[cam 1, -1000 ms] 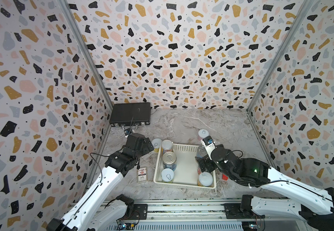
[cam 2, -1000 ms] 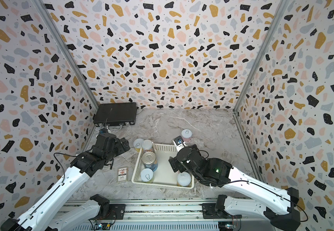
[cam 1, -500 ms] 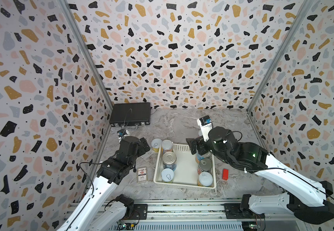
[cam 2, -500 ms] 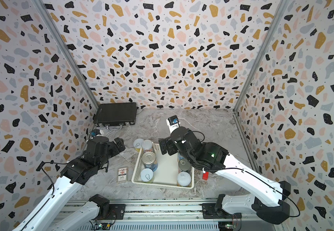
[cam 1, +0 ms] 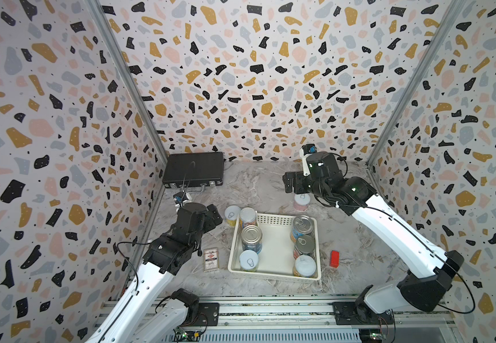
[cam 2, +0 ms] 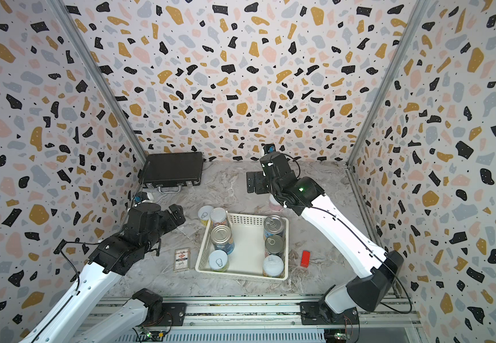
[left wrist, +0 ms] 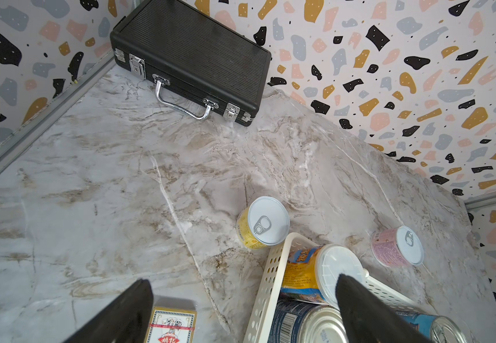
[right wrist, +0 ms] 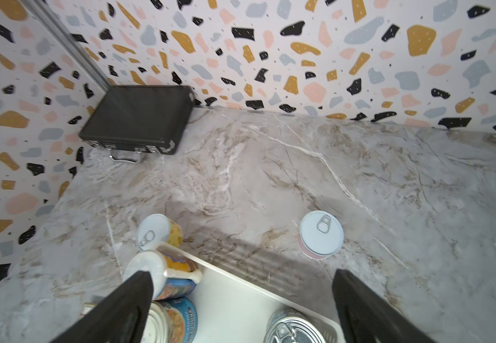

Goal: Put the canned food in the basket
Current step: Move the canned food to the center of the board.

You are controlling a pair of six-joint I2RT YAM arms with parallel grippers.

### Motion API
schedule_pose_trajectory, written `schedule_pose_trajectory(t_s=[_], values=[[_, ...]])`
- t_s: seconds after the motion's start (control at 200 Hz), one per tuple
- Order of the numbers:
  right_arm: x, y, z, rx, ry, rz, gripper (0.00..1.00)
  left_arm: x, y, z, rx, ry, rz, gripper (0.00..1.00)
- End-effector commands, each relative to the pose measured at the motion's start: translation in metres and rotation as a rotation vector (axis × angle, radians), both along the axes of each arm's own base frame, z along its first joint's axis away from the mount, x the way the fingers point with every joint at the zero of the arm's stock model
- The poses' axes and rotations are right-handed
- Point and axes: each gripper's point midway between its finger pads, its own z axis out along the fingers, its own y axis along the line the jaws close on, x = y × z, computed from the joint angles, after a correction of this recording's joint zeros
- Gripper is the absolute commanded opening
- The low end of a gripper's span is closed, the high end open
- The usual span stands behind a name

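The white basket (cam 1: 274,274) (cam 2: 242,274) sits mid-table with several cans standing in it, along its left and right sides (cam 1: 251,237) (cam 1: 303,227). Two cans stand outside it: a yellow can (cam 1: 231,214) (left wrist: 263,222) (right wrist: 157,231) by its far left corner and a pink can (cam 1: 301,201) (left wrist: 398,246) (right wrist: 321,234) behind its far right corner. My left gripper (cam 1: 214,215) (cam 2: 175,215) (left wrist: 243,282) hangs open and empty just left of the yellow can. My right gripper (cam 1: 289,182) (cam 2: 254,182) (right wrist: 242,275) is open and empty, raised above the table behind the basket, near the pink can.
A black briefcase (cam 1: 193,173) (left wrist: 190,56) lies at the back left corner. A flat card box (cam 1: 211,259) lies left of the basket and a small red block (cam 1: 334,259) right of it. Patterned walls close in three sides.
My right gripper has risen higher from above the basket's right side and swung back toward the rear wall, near the pink can. The left gripper has barely moved.
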Motion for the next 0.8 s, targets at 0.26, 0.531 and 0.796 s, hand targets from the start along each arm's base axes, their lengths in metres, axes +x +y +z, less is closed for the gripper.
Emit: schedule_pose_trajectory(t_s=[0.26, 0.531, 0.796], values=[[0.043, -0.018, -0.064, -0.171, 0.145, -0.065, 1.00, 0.004, -0.001, -0.002, 0.006, -0.003, -0.006, 1.00], [0.059, -0.019, -0.102, -0.225, 0.227, -0.068, 1.00, 0.004, -0.001, -0.001, 0.006, -0.005, -0.006, 1.00], [0.076, -0.023, -0.147, -0.291, 0.329, -0.078, 1.00, 0.004, -0.002, -0.003, 0.008, 0.000, -0.006, 1.00]])
